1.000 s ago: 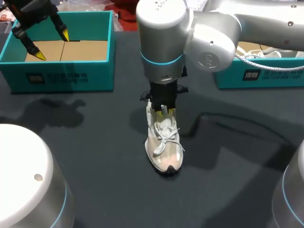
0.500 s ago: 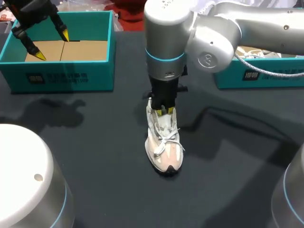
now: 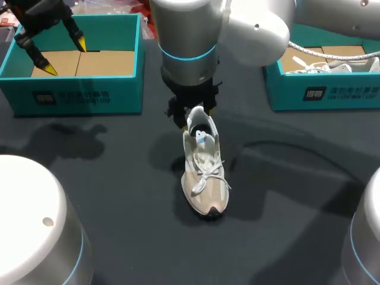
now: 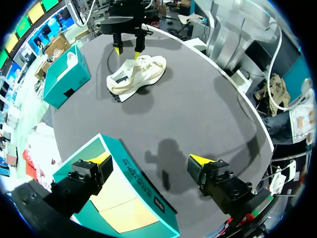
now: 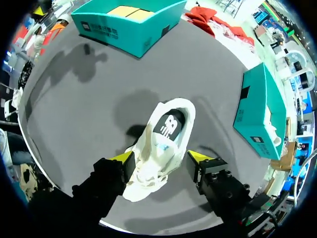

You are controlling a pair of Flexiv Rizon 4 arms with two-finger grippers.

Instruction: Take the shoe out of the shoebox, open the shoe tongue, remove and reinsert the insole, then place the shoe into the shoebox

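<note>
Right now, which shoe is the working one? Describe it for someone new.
On the dark table, between the left shoebox and the right shoebox, both teal, a white laced shoe stands under the right gripper. The other shoe lies inside the right shoebox; this one sits alone on bare tabletop.

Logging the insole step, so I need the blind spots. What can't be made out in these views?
Insole forepart: all views, covered by the shoe's tongue and laces.
Right hand fingertips: head view, partly hidden behind the shoe's heel.
Right shoebox contents: head view, partly covered by the right arm, cut off by the edge.
</note>
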